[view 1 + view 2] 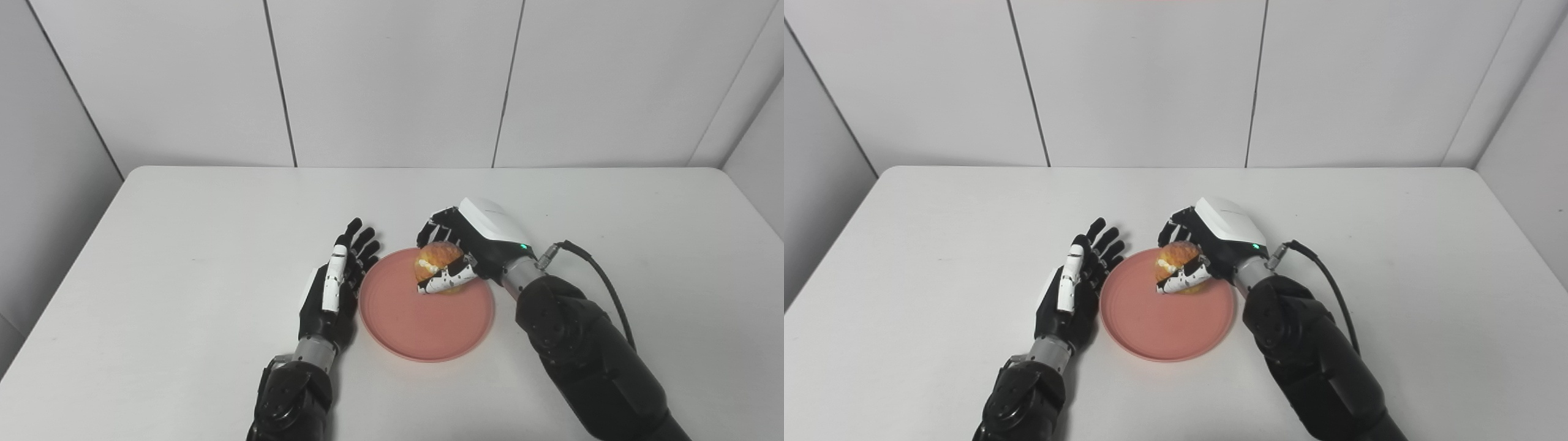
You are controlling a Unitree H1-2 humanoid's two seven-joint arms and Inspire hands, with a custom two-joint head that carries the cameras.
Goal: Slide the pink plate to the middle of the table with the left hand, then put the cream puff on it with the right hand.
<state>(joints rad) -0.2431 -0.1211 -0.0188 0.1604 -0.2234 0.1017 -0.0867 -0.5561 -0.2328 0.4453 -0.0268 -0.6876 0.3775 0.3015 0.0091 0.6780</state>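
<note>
Over the far right part of the pink plate, the cream puff sits wrapped in the right hand fingers. It looks soft and light (crushable), best held by its sides; roundish, without a clear long axis. Beside the plate on the bench, the left hand rests spread and empty.

Left hand lying on its edge, fingers spread, pointing 12 o'clock, holding nothing. Right hand reaching in from 4 o'clock, fingers curling closed around cream puff. Left forearm angling up from 6 o'clock.
</note>
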